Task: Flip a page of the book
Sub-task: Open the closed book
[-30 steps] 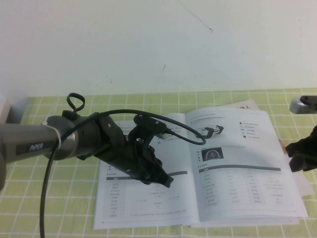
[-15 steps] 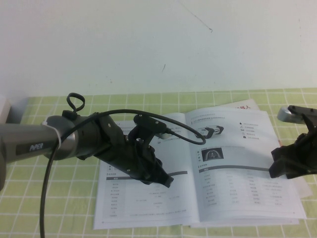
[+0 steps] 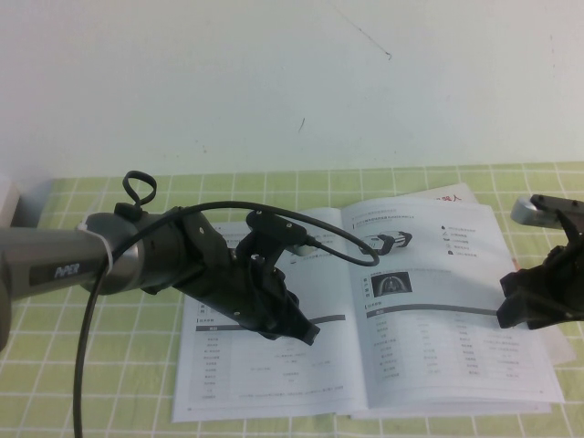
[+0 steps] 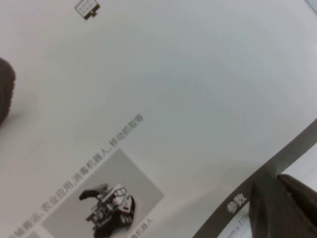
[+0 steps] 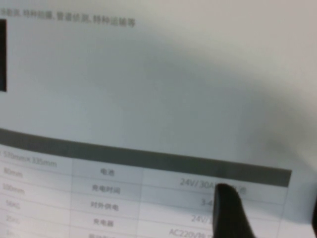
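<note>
1. Hovering at the outer edge of the right-hand page (image 3: 438, 301), the right hand (image 3: 529, 306) is seen with its fingers apart; one dark fingertip (image 5: 230, 210) shows just above the page's table, and nothing is held between the fingers.
2. The left hand (image 3: 297, 324) is set low over the left-hand leaf of the book (image 3: 265, 365), near the spine. In the wrist view one dark fingertip (image 4: 282, 208) lies at a grey bar and another dark shape sits at the far edge of that view, so the fingers are judged to be apart, with nothing clamped. Whether the paper is actually being pressed cannot be told.
3. The step in hand is judged to be the approach to the page's free edge: the sheet lies flat and no corner has been lifted.
4. For the next move, the right hand would need to be lowered onto the outer margin, the thin glossy sheet caught alone, and the edge raised and swept across toward the spine. Slipping, or taking two leaves at once, is the likely risk.
5. The book lies open on the green checked tabletop (image 3: 109, 401), between the two arms, with the page carrying the tracked-robot photo (image 3: 391, 242) on the robot's right half, just beside and partly beneath the right hand.
</note>
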Controlling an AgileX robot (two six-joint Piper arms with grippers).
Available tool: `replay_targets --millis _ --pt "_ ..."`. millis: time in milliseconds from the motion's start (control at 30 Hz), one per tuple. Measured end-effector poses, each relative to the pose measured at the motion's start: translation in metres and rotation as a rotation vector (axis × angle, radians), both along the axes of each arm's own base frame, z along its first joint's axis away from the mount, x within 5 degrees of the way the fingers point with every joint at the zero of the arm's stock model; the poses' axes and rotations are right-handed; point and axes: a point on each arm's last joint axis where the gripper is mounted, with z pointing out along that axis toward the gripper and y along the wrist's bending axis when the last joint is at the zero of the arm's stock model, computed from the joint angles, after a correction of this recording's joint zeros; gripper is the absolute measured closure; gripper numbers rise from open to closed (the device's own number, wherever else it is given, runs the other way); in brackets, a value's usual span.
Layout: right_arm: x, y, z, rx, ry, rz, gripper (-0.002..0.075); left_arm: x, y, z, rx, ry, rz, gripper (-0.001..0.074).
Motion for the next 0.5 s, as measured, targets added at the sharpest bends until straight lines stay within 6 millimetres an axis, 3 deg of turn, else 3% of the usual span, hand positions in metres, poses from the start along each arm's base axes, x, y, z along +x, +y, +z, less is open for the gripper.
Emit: replay_targets --millis 500 --pt "0.0 -0.0011 -0.0003 -0.008 -0.002 0.005 0.0381 0.0 0.0002 -0.0001 0.003 -0.001 -0.003 0.0738"
